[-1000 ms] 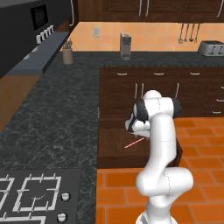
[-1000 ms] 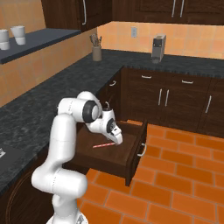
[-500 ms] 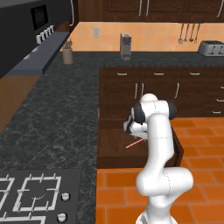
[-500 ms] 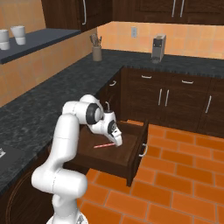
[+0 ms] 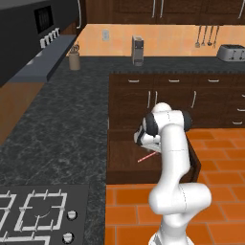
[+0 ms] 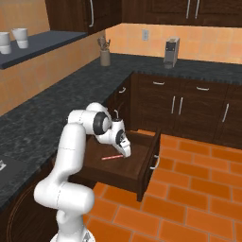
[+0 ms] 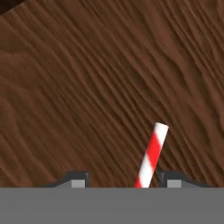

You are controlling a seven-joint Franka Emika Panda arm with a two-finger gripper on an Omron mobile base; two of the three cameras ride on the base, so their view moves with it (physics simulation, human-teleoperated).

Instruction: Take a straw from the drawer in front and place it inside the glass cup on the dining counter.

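The drawer [image 6: 142, 176] stands pulled out in front of me, a dark wooden box whose floor [image 7: 87, 87] shows close up in the hand view. On that floor lies the red and white striped straw [image 6: 112, 157], also seen from the left base view as the straw [image 5: 145, 157]. My gripper [image 6: 126, 153] reaches down into the drawer at the straw's right end. In the hand view the straw [image 7: 153, 153] runs up between the two fingertips of my gripper [image 7: 127, 181], nearer the right one, with gaps on both sides. The glass cup and dining counter are out of view.
Black granite worktop [image 5: 57, 139] runs along the left, with a hob [image 5: 33, 215] at the near corner. Dark cabinets [image 6: 189, 104] line the back under a worktop with a coffee machine [image 6: 171, 52] and utensil pot [image 6: 105, 56]. Orange tiled floor [image 6: 198, 189] lies to the right.
The hand has sunk a little lower into the drawer, and the jaws have drawn closer together around the straw. The straw and the drawer have slid slightly further out.
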